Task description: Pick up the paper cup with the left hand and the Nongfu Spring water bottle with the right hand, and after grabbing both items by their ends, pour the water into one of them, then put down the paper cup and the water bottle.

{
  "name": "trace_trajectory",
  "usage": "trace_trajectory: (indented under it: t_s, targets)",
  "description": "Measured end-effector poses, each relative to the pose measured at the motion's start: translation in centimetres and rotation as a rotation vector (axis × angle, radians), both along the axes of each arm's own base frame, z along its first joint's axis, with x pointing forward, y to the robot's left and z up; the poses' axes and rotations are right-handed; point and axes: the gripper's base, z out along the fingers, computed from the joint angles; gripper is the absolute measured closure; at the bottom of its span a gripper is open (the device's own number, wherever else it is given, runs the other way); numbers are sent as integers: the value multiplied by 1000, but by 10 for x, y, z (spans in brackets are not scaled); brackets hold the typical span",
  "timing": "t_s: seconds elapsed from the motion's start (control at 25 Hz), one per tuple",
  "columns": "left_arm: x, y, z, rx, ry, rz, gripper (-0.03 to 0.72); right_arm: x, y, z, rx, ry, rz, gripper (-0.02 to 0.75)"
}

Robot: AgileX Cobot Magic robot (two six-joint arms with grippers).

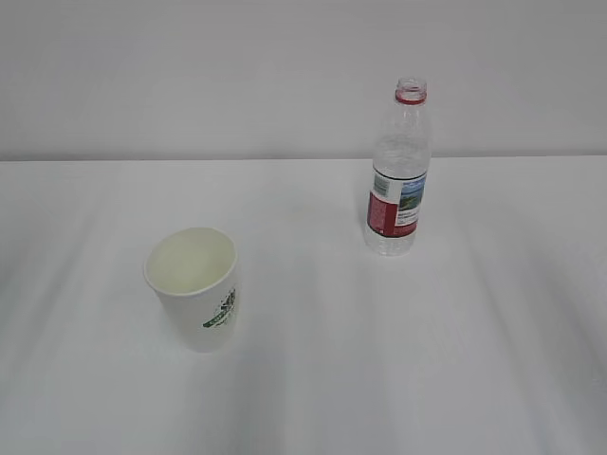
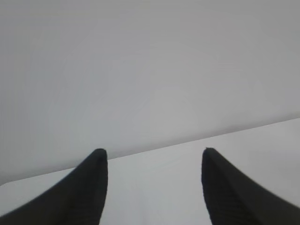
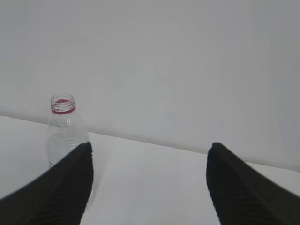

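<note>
Cup: paper cup (image 1: 193, 287) stands upright on the white desk (image 1: 455, 360), toward the front left in the exterior view; its mouth is open and the small green-and-black logo faces front right.
Bottle: water bottle (image 1: 398, 171) stands upright farther back and to the right, well apart from the cup; no cap on its mouth, red ring at the neck, red-and-white label with a landscape picture low on the body.
Water: cannot tell how much is inside the bottle; the cup's inside looks pale and bare.
Left gripper: left gripper (image 2: 152, 187) has its two black fingers (image 2: 84, 197) spread apart with nothing between them; only desk and wall show in its wrist view.
Right gripper: right gripper (image 3: 150, 183) also has its fingers (image 3: 70, 192) apart and holds nothing; the bottle's upper part shows behind its left finger, not touching it.
Arms: neither shows in the exterior view.
</note>
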Motion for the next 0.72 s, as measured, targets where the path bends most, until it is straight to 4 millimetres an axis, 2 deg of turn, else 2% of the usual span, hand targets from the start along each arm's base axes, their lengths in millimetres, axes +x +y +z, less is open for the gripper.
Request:
trace_trajectory:
  t_s: [0.44,0.72]
  targets:
    - [31,-5,-35,14,112,-6,240,44,8,-29,2,33,24,169]
    - [30,-5,-45,6,80,-13,241,62,11,-49,-13,83,38,169]
